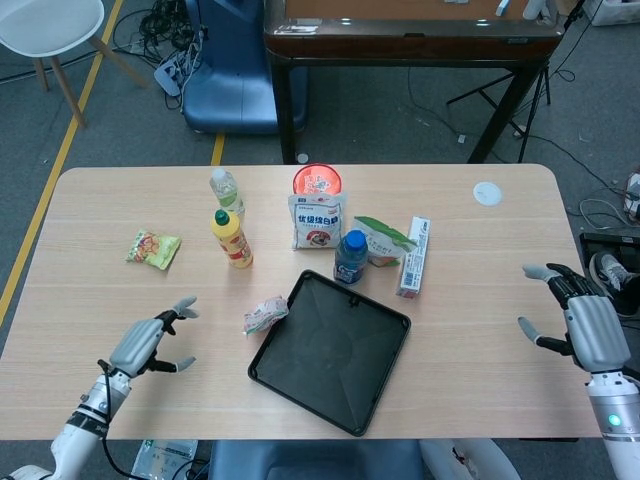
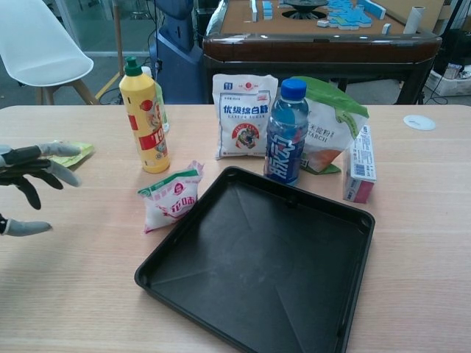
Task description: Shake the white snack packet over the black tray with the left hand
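Note:
The white snack packet (image 1: 265,314) (image 2: 171,196) lies on the table, touching the left corner of the black tray (image 1: 330,350) (image 2: 257,265). My left hand (image 1: 150,337) (image 2: 29,180) hovers over the table to the left of the packet, fingers spread, holding nothing. My right hand (image 1: 580,320) stays at the table's right edge, fingers apart and empty; the chest view does not show it.
Behind the tray stand a yellow bottle (image 1: 231,238), a clear bottle (image 1: 226,190), a white sugar bag (image 1: 317,221), a blue bottle (image 1: 349,257), a green-topped starch bag (image 1: 380,240) and a small box (image 1: 413,257). A green snack packet (image 1: 153,248) lies at the left.

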Robot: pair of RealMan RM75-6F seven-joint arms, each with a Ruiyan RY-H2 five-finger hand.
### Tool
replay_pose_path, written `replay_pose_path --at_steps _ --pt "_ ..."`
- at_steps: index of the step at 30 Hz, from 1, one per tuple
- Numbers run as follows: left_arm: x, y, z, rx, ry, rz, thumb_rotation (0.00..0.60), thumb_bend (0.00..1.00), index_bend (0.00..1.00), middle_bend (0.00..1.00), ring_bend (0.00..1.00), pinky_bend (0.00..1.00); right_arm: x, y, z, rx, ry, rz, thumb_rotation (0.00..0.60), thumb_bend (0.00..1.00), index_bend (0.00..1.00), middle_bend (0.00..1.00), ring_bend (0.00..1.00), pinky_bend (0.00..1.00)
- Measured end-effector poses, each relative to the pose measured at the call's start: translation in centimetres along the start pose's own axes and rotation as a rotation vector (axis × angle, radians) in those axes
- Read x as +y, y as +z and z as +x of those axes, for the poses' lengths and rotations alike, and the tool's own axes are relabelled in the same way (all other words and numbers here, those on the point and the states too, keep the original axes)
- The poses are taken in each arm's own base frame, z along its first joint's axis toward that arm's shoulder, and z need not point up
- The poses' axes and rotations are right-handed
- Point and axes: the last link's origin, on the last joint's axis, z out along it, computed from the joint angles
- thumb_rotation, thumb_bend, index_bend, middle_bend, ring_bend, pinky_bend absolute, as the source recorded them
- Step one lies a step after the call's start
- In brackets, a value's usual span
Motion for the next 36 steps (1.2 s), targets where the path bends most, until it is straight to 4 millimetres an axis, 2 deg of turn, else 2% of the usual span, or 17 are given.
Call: replay_pose_path --at_steps 8,17,36 --pt "1.0 4.2 -2.5 -0.058 -0.009 -0.005 0.6 0.19 0.05 0.22 0.22 0.35 0.4 -0.3 0.2 0.003 -0.003 -0.019 0.6 0.26 0.23 0.29 0.16 0.2" --pt "1.9 7.8 -4.2 -0.078 -0.058 0.013 0.6 0.19 0.05 0.22 0.22 0.35 0.8 -0.5 0.3 0.004 -0.004 -0.034 0.6 0.26 0.23 0.29 0.16 0.2" --pt "4.2 11.8 -6.8 -0.116 -0.151 0.03 0.6 0.19 0.07 0.22 0.23 0.35 1.2 -0.7 0.3 0.003 -0.007 -0.057 0.6 0.26 0.23 0.29 0.16 0.2"
